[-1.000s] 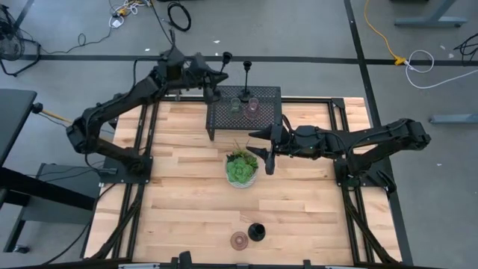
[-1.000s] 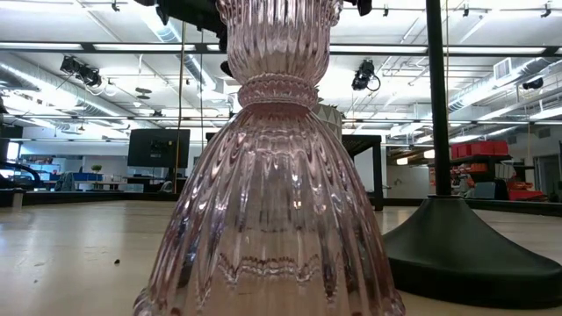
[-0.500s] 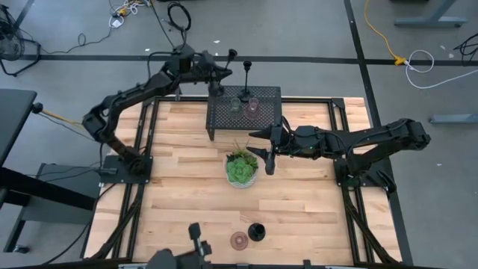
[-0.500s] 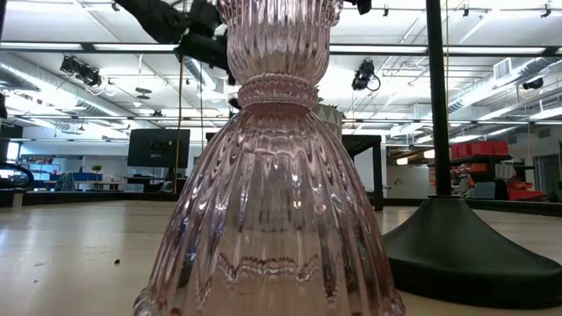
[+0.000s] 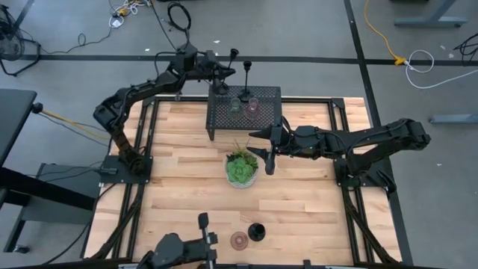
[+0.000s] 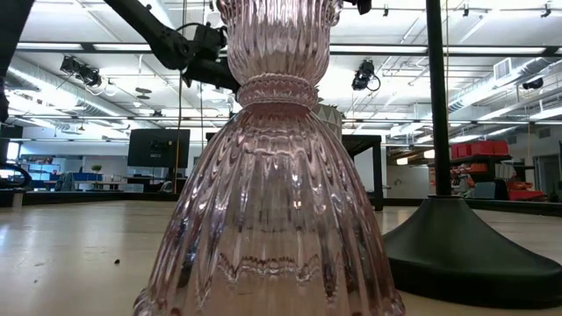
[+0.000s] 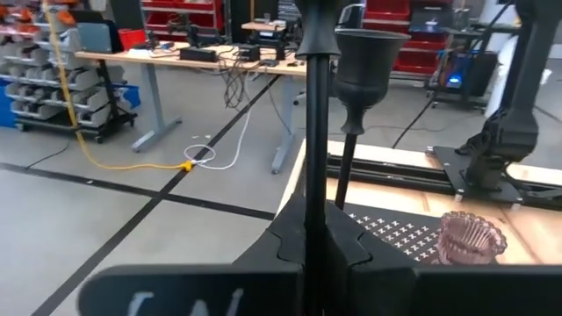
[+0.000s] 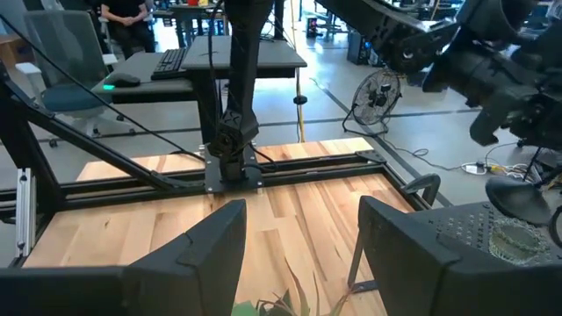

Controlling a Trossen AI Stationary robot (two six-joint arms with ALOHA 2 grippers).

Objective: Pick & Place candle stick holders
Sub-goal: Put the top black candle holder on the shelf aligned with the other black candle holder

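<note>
The left gripper hovers over the far left corner of the black mesh metal rack, its jaws clamped on the thin stem of a slender black candlestick. A second black candlestick stands on the rack's far edge, beside a greenish glass cup and a pinkish glass cup. The right gripper waits with jaws apart just right of the green leafy plant in a bowl. At the wooden table's near edge, a ribbed pink glass holder stands beside a black flared-base candlestick.
</note>
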